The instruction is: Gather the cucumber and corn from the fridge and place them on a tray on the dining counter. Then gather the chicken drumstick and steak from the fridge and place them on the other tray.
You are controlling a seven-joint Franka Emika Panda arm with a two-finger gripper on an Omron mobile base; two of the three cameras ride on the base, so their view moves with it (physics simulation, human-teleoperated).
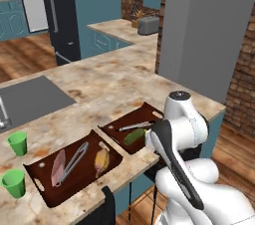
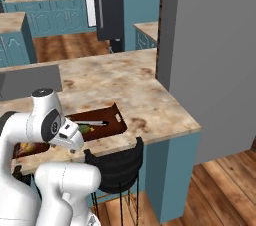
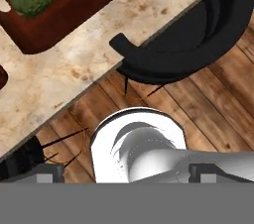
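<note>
Steak [image 1: 58,165] and chicken drumstick [image 1: 101,160] visible in left base view, not hand view.

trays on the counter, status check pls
Gripper open, empty. Cucumber on right tray; steak, drumstick on left tray. Nothing blocking.

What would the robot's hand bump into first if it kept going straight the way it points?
Probably the robot's own white body, which sits right ahead of the open fingers in the hand view. Past that lies the wooden floor, beside the black stool. Depth is hard to judge.
</note>
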